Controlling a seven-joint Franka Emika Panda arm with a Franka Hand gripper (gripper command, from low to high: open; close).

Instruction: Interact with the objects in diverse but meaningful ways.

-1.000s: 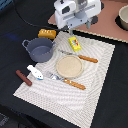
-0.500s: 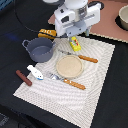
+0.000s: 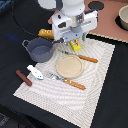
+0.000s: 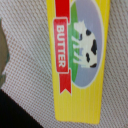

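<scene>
Taking the tan disc (image 3: pixel 69 66) as the middle of the dial in the exterior view, the brown sausage-like stick (image 3: pixel 23 77) lies out at about 8 o'clock at the left edge of the pale woven mat (image 3: pixel 95 95). Just beside it, toward the disc, rests the white-and-blue piece (image 3: pixel 35 73), also at 8 o'clock. The grey-blue two-handled pot (image 3: pixel 39 49) stands upright at 10 o'clock, on the mat's corner. Behind it, at 11 o'clock, the orange-yellow ridged bread block (image 3: pixel 45 34) shows on the dark table (image 3: pixel 20 20), partly hidden by the arm. An orange-handled fork (image 3: pixel 68 82) lies at 6 o'clock, close to the disc. The gripper (image 3: pixel 75 41) hangs at 12 o'clock, low over the yellow flat packet (image 3: pixel 76 46); its jaws stand wide open. In the wrist view the packet (image 4: pixel 80 55) fills the picture, flat on the mat, with a red ribbon reading BUTTER and a cow. An orange-handled utensil (image 3: pixel 88 59) lies at 2 o'clock.
</scene>
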